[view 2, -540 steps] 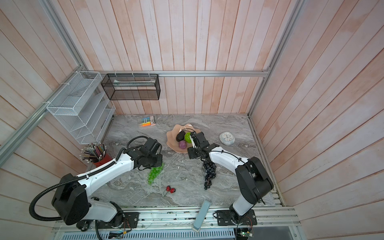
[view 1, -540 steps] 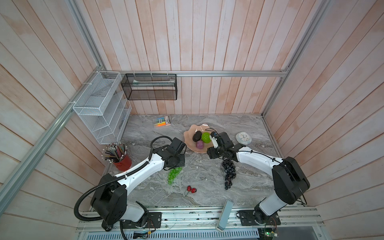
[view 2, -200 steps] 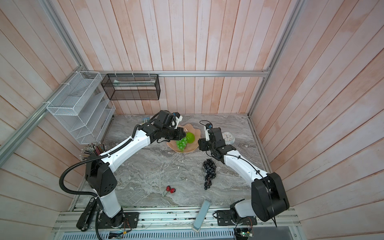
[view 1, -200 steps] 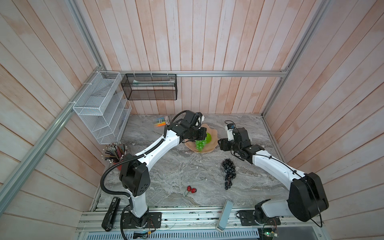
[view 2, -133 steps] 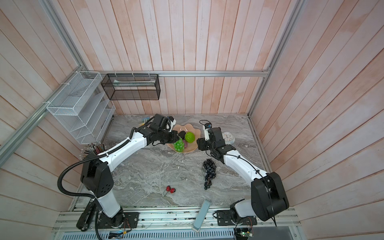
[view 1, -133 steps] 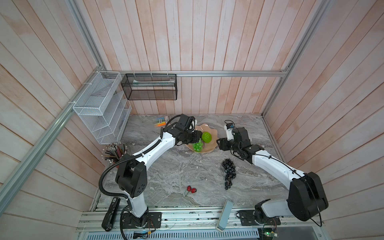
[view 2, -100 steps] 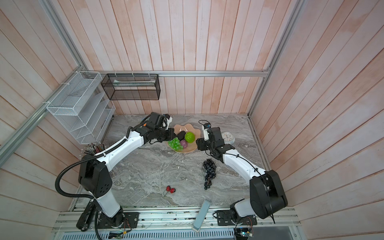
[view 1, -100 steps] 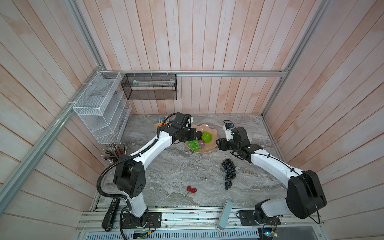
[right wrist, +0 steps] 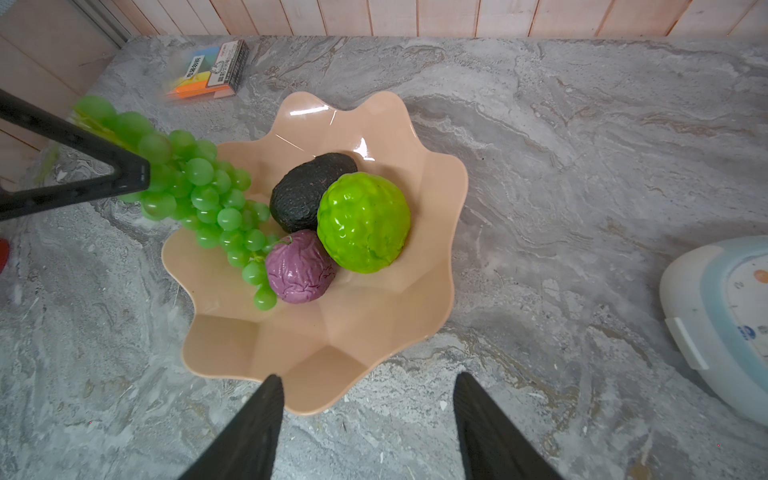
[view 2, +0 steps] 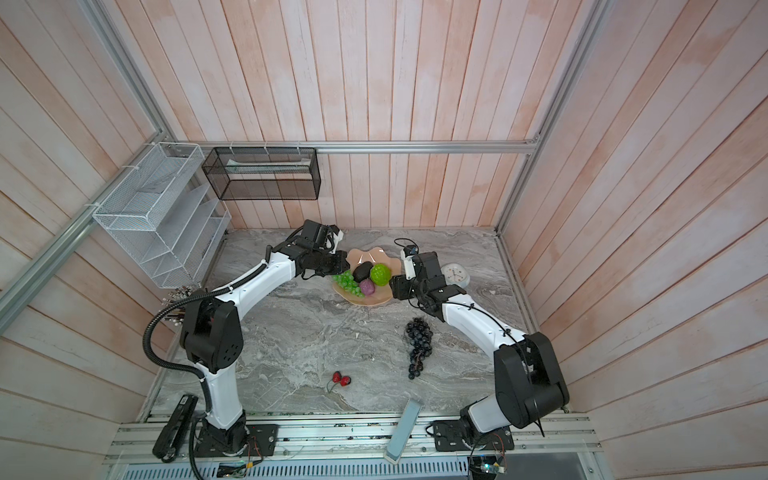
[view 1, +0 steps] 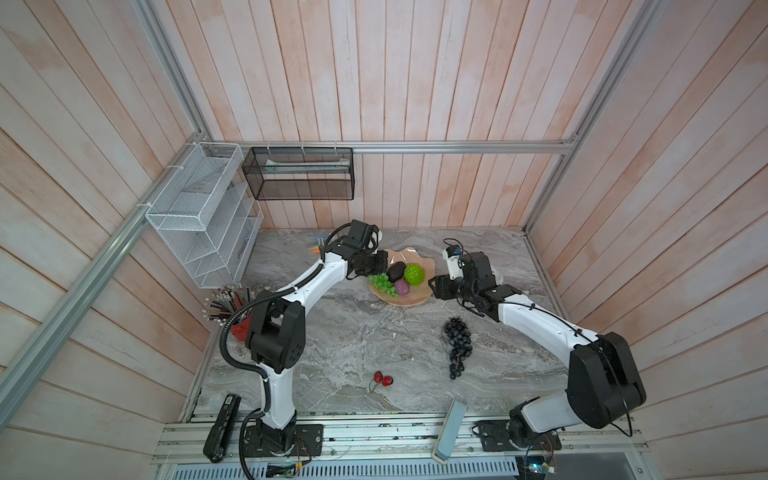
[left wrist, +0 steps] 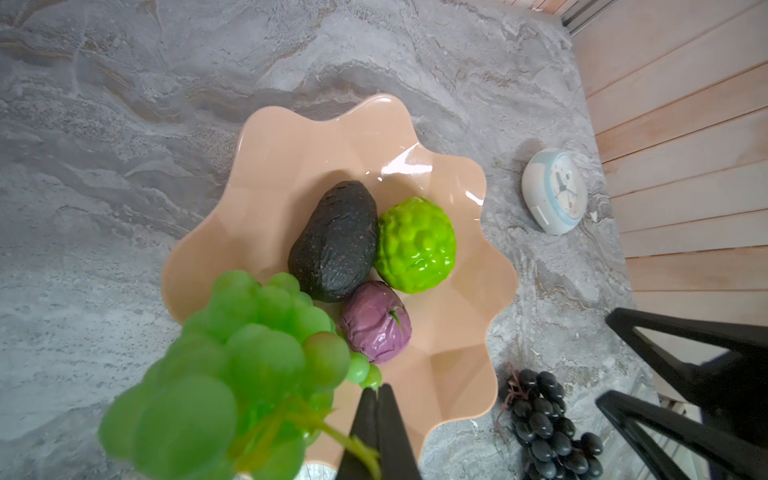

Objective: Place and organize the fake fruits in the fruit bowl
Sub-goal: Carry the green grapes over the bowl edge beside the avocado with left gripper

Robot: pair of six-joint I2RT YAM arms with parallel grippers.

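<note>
Grey-veined marble tabletop, pale plank walls around it. My listing from the remote station:

1. Left gripper: jaws pressed together, pinching the thin green stem of the green grape bunch. The translucent, glossy round beads hang just beside the jaws. The bunch's tip reaches over the fruit bowl; I cannot tell whether the lowest beads touch it.
2. Fruit bowl: peach-pink, glossy and shallow, with a wavy faceted rim, directly ahead of the left jaws.
3. Inside the bowl, beyond those jaws: black oval, matte and pebbled; bright green bumpy ball, shiny and knobbly, against the oval; small purple ball, wrinkled, close against both and nearest the grape tip.
4. Right gripper: jaws spread and empty, one tip over the bowl's rim, one over bare marble.
5. Dark purple grape bunch: tight blackish beads, on marble on the near side of the right jaws, apart from them.
6. Red cherry pair: glossy, on marble, well apart from both jaws.
</note>
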